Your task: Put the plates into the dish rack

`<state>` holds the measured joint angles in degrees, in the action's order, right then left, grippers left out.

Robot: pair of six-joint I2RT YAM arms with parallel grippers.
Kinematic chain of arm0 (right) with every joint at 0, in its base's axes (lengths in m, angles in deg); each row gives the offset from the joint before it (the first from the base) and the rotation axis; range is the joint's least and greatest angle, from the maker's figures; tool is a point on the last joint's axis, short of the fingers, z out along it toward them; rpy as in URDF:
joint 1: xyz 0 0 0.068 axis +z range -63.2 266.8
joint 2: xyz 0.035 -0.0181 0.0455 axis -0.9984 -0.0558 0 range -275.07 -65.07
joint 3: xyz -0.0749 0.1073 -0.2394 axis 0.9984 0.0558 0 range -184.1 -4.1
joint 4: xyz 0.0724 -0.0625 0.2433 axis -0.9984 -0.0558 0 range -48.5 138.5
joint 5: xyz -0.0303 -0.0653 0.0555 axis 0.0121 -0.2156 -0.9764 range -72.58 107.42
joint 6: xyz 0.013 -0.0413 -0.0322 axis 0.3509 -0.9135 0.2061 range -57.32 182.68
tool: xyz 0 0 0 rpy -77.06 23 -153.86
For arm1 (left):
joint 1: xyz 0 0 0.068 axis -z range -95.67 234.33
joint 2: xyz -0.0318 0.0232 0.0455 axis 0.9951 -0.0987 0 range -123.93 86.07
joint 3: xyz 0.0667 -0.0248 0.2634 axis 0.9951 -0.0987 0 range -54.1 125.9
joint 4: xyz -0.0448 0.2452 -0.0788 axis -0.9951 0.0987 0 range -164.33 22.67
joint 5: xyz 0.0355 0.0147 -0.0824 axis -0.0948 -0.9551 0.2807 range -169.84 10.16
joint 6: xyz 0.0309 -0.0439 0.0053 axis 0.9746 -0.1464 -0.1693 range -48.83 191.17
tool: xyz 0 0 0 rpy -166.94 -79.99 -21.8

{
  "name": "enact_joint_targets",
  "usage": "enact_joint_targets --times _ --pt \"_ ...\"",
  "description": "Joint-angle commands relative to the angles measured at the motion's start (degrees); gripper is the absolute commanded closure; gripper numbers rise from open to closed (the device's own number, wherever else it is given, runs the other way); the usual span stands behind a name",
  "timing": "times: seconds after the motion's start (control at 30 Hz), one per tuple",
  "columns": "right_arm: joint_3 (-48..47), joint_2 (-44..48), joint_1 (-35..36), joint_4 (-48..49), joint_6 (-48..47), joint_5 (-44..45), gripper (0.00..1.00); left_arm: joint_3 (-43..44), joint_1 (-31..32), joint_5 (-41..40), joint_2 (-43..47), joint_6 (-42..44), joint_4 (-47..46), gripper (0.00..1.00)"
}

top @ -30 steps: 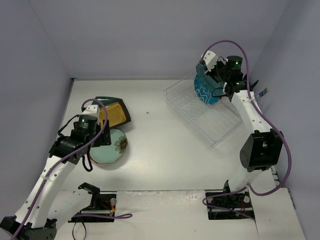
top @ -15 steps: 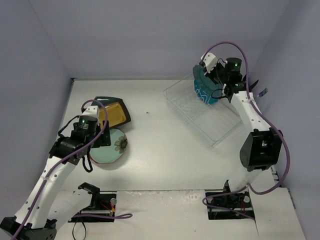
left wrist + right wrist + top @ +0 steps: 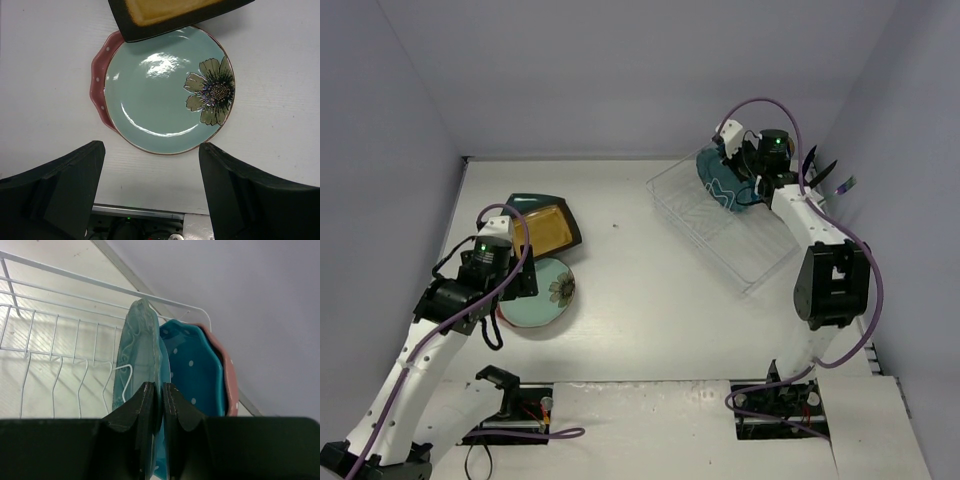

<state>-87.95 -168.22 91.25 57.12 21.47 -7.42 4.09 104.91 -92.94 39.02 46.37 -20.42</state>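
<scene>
Plates lay stacked at the near left of the tabletop (image 3: 640, 290), where the left gripper (image 3: 150, 152) hung above them. Its jaws were spread wide, held nothing and stood clear of the crockery.

Directly beneath it, the mint flower plate (image 3: 160, 95) sat flat on a pink scalloped plate (image 3: 98, 80), whose rim showed on one side only. A mustard-yellow plate (image 3: 170, 10) overlapped the mint plate's far edge. In the overhead view it rested in turn on a dark teal plate (image 3: 532, 200). That overlap appeared to explain the gripper's position over the free near rim, a side offering a clean pinch.

Farther back and to the right, the right gripper (image 3: 161, 390) had its jaws clamped narrowly on the upper rim of a patterned teal plate (image 3: 137, 355). It held the plate on edge at the far end of the dish rack (image 3: 750, 250).

The top-edge grip evidently kept the plate upright so that it could drop between the ribs. Whether its lower edge had seated in a slot could not be told.

Just beyond it stood a teal-blue dotted plate (image 3: 192, 370), and behind that a second pink plate (image 3: 225, 375) near the rack's end wall. Both were on edge, and the three were packed close like files.
</scene>
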Motion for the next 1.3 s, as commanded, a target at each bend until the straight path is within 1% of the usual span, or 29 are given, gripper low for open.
enact_joint_targets --times 0.0,0.07,0.17,0.2,0.23,0.37,0.4,0.43,0.47,0.5,0.53,0.57,0.6,0.63,0.7,0.77,0.8,0.83,0.87,0.9,0.93,0.97,1.0,1.03,1.07,1.1,1.13,1.2,1.27 --pt "-2.1 2.34 -0.58 15.46 1.31 -1.88 0.89 1.22 0.25 -1.4 0.03 -1.31 -0.21 0.24" --pt "-1.84 2.25 -0.67 15.55 2.36 -1.79 0.86 1.04 0.25 -1.22 0.2 -1.48 -0.3 0.24" --pt "-1.31 2.87 -1.02 15.72 3.24 -1.27 0.76 0.96 0.25 -0.87 0.38 -1.57 -0.39 0.24" --pt "-0.96 3.22 -1.02 15.9 3.42 -0.92 0.65 0.87 0.25 -0.78 0.46 -1.57 -0.56 0.24" --pt "-0.79 3.83 -1.11 15.99 3.51 0.22 0.61 0.87 0.25 -0.7 0.47 -1.48 -0.56 0.24" --pt "-0.78 6.12 -1.02 15.64 5.51 2.86 0.48 0.96 0.25 -0.61 0.64 -1.04 -0.73 0.24" --pt "-0.96 6.73 -1.02 15.11 6.48 3.39 0.44 0.96 0.25 -0.52 0.81 -0.96 -0.82 0.24" --pt "-1.31 8.22 -1.02 15.11 7.63 4.18 0.42 0.96 0.25 -0.43 0.9 -0.87 -0.82 0.24" --pt "-1.31 9.19 -0.5 14.93 9.03 5.93 0.41 0.87 0.16 -0.34 0.9 -0.78 -0.91 0.24" --pt "-1.31 11.2 -0.23 14.76 12.44 6.73 0.35 0.69 0.25 -0.34 1.17 -0.78 -0.91 0.24" --pt "-1.31 12.18 0.29 14.58 14.99 8.21 0.32 0.52 0.16 -0.34 1.17 -0.69 -1.09 0.24" --pt "-1.66 13.23 1.86 14.06 17.8 11.45 0.29 0.34 0.25 -0.34 1.17 -0.69 -1.17 0.24" --pt "-2.27 14.89 2.84 10.92 23.05 12.18 0.27 -0.09 0.16 -0.43 1.26 -0.69 -1.18 0.24" --pt "-3.15 15.61 3.89 9.24 25.72 13.49 0.27 -0.27 0.16 -0.52 1.26 -0.87 -1.26 0.24" --pt "-3.07 17.71 9.33 4.68 30.12 17.78 0.26 -0.8 0.16 -0.61 1.17 -1.13 -1.26 0.24" --pt "-1.59 18.77 13.64 2.11 38.1 19.91 0.26 -0.98 0.16 -0.78 0.91 -1.57 -1.18 0.24" --pt "-0.97 19.21 17.31 -0.51 41.18 18.7 0.25 -0.98 0.16 -0.78 0.64 -1.66 -0.83 0.24" --pt "-0.18 19.48 19.18 -1.49 48.78 18.34 0.24 -1.15 0.16 -0.61 0.64 -1.75 -0.65 0.24" --pt "0.87 19.57 21.11 -2.03 52.25 18.25 0.23 -1.07 0.16 -0.52 0.64 -1.83 -0.56 0.24" --pt "3.67 19.57 24.96 -2.12 55.42 16.6 0.23 -1.07 0.16 -0.26 0.64 -1.92 -0.21 0.24" --pt "5.0 19.31 26.82 -2.03 58.49 16.23 0.22 -1.15 0.16 0.0 0.73 -1.92 -0.12 0.24" --pt "6.23 19.05 28.67 -2.03 65.14 16.31 0.22 -1.07 0.16 0.18 0.9 -1.92 0.05 0.24" --pt "9.03 18.17 31.82 -0.55 67.9 15.27 0.22 -1.07 0.16 0.36 1.25 -1.92 0.05 0.24" --pt "10.36 17.64 33.33 0.33 70.45 13.87 0.22 -0.89 0.16 0.36 1.34 -1.92 0.23 0.24" --pt "11.77 17.11 34.82 2.95 75.18 13.68 0.22 -0.63 0.16 0.36 1.6 -1.84 0.49 0.24" --pt "14.39 15.54 36.41 4.54 77.14 12.72 0.22 -0.36 0.16 0.36 1.78 -1.92 1.02 0.24" --pt "15.12 14.57 39.12 5.78 78.9 11.15 0.22 -0.1 0.16 0.27 1.78 -1.92 1.37 0.24" --pt "15.39 10.63 41.51 7.28 82.85 10.34 0.23 0.86 0.16 0.18 1.87 -1.92 2.59 0.24" --pt "15.56 8.07 44.85 9.55 84.45 9.64 0.23 1.83 0.16 0.1 1.87 -1.92 4.09 0.24"
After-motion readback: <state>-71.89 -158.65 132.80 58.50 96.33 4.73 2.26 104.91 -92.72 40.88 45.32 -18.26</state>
